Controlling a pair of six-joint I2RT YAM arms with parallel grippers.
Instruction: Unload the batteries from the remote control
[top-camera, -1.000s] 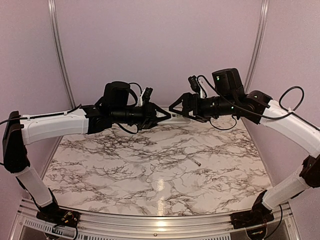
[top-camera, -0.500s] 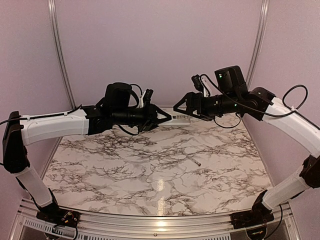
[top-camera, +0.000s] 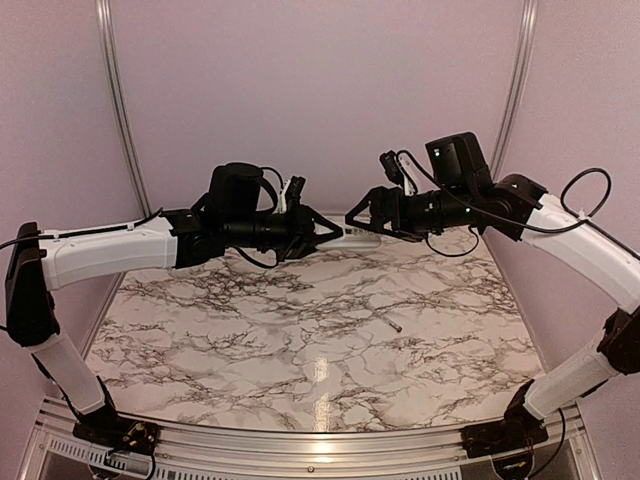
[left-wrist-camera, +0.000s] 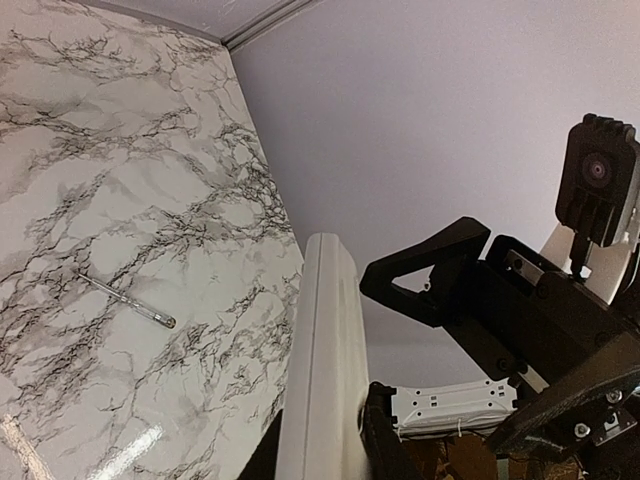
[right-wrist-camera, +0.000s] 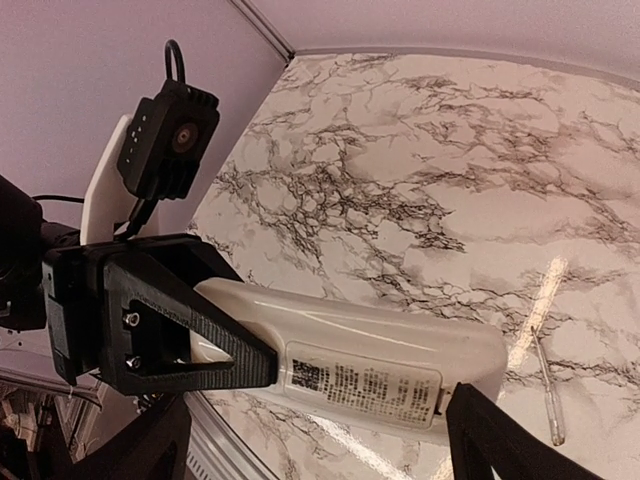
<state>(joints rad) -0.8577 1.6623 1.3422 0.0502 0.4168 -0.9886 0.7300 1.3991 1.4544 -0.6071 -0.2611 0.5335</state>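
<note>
While I look down from above, the left gripper (top-camera: 333, 232) is clamped on one end of the remote control (top-camera: 360, 237), holding it level in the air over the far side of the marble table (top-camera: 300, 340), and the right gripper (top-camera: 352, 218) faces it with its jaws spread wide. From the left wrist, the white bar runs up out of that grip, with a thin grey rod (left-wrist-camera: 125, 300) lying on the table below. From the right wrist, the remote's printed label faces the lens, its free end between the parted fingers (right-wrist-camera: 490, 440).
</note>
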